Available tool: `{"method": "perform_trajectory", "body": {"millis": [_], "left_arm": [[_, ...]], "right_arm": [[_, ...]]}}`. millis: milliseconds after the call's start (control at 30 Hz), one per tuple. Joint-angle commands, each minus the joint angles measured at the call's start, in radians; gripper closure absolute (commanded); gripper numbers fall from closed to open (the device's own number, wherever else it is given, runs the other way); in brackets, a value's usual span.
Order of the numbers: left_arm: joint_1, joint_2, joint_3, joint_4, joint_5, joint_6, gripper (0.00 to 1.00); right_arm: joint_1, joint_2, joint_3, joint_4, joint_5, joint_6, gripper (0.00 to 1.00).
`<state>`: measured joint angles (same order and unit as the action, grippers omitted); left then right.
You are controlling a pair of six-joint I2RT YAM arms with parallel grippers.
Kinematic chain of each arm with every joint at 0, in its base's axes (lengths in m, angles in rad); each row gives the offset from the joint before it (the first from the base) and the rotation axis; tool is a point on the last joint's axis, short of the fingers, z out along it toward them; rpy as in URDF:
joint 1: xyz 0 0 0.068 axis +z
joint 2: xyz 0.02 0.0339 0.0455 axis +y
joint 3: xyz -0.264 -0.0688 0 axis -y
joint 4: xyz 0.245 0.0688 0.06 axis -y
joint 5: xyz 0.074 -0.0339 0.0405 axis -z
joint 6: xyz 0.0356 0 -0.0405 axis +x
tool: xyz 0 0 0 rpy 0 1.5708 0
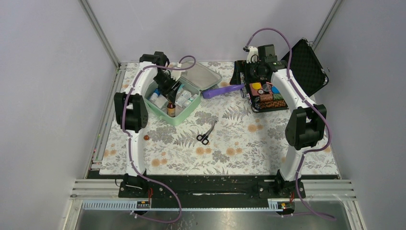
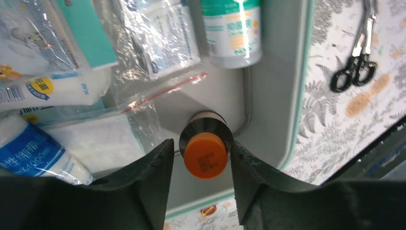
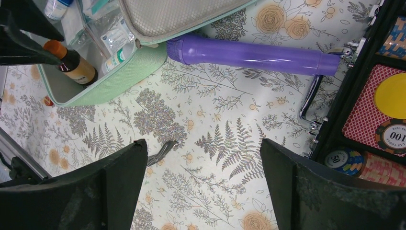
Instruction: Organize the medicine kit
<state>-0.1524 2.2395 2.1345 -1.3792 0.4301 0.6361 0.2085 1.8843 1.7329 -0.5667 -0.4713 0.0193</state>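
Medicine kit [image 1: 187,115] lies open at the far left of the floral tablecloth [image 1: 239,139], with packets, gauze rolls and bottles inside. The left gripper [image 2: 202,144] is down in its near corner, fingers partly apart on either side of an upright brown bottle with an orange cap [image 2: 206,155]. I cannot tell whether they press it. The right gripper [image 3: 203,143] hangs wide open and empty over the cloth, near a purple tube [image 3: 253,52] that lies between the kit and a black chip case [image 1: 309,60].

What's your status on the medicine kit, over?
Left claw straddling orange-capped bottle inside medicine kit, grip unclear. Right claw open, empty. Scissors, purple tube lying outside.
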Motion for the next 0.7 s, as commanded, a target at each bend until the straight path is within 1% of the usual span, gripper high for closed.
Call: {"method": "perform_trajectory", "body": {"millis": [0, 133, 200, 333, 433, 667], "left_arm": [[-0.003, -0.041, -0.071, 0.197, -0.047, -0.153, 0.49], [0.007, -0.104, -0.161, 0.288, -0.062, -0.214, 0.43], [0.018, -0.149, -0.208, 0.346, -0.068, -0.273, 0.4], [0.045, -0.225, -0.313, 0.467, -0.072, -0.376, 0.38], [0.05, -0.234, -0.344, 0.504, -0.061, -0.409, 0.39], [0.043, -0.175, -0.318, 0.49, 0.01, -0.526, 0.49]], "right_arm": [[0.008, -0.042, 0.005, 0.011, 0.001, -0.011, 0.06], [0.008, -0.044, -0.003, 0.01, 0.005, -0.014, 0.06], [0.009, -0.045, -0.007, 0.011, 0.005, -0.015, 0.06], [0.009, -0.044, -0.009, 0.011, 0.008, -0.014, 0.05], [0.008, -0.04, -0.009, 0.011, 0.003, -0.013, 0.05], [0.008, -0.037, -0.001, 0.003, 0.007, -0.015, 0.05]]}}
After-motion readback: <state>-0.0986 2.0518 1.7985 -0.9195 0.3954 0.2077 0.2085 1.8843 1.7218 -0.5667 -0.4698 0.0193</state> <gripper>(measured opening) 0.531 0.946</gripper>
